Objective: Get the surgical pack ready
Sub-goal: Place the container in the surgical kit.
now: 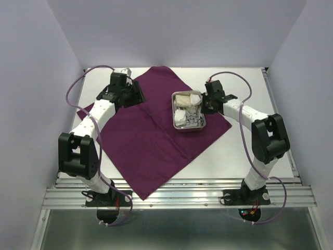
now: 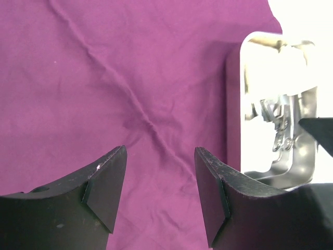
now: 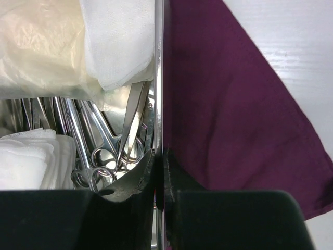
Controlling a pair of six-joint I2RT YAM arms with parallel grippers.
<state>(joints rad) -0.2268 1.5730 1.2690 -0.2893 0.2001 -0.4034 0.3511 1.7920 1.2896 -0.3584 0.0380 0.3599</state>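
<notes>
The purple cloth (image 1: 151, 151) lies spread flat on the white surface (image 1: 250, 166), one corner pointing to the near edge, ready to serve as the wrap. The steel tray (image 1: 190, 129) sits on the cloth, right of its middle, and is already loaded. White gauze (image 1: 187, 99) fills the far end and one side, and scissor-like instruments (image 1: 193, 119) lie in the bottom.

The right jaws are pressed together on the tray's right-hand wall. One finger is inside, over the instrument handles, and the other outside, over the cloth, with the thin rim caught between them. That pinch on the rim looks meant for sliding or steadying the tray, probably to bring it toward the cloth's middle before any folding.

The left jaws are spread and pinch nothing. They hover over bare cloth toward its far left part, with the tray off to their right and apart from them. From there they seem placed to hold the cloth down, or to take up an edge once the tray is set.
</notes>
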